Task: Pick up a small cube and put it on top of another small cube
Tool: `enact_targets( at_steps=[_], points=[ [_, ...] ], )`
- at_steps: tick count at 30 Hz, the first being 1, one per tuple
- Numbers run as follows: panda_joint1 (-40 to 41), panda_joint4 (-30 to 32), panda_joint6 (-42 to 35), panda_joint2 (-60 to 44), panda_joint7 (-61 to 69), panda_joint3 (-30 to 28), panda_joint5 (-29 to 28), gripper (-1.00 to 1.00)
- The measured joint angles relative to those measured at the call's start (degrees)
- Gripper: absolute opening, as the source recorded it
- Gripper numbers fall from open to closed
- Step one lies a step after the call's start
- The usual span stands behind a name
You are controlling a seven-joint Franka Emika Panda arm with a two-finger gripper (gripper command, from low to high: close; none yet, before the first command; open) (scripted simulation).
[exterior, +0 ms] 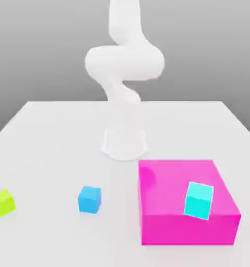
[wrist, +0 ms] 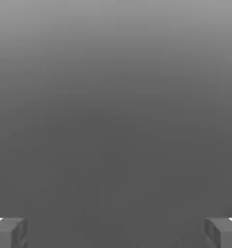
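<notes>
Jaws gape empty, no cube between them.

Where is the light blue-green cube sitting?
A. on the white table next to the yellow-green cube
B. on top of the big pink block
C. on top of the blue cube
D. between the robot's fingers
B: in the exterior view the cyan cube rests on the top face of the big pink block, while the blue cube and the yellow-green cube sit apart on the white table.
</notes>
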State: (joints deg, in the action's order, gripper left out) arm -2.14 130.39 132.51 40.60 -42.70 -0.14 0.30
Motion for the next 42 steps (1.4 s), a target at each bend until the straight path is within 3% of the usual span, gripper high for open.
enact_targets(
  at_steps=[19,33,37,38,42],
  points=[
    [-12.74,-10.53,5.66,-39.82,23.38,3.44,1.60,0.00],
    [-19.79,-18.24,9.70,-69.07,34.90,7.44,-5.64,0.00],
    [-21.30,-20.34,14.06,-77.40,35.35,6.87,-7.60,0.00],
    [-21.53,-20.76,15.32,-79.14,35.23,6.61,-7.87,-1.00],
    [-21.52,-20.76,15.25,-79.14,35.31,6.63,-7.76,-1.00]
  ],
)
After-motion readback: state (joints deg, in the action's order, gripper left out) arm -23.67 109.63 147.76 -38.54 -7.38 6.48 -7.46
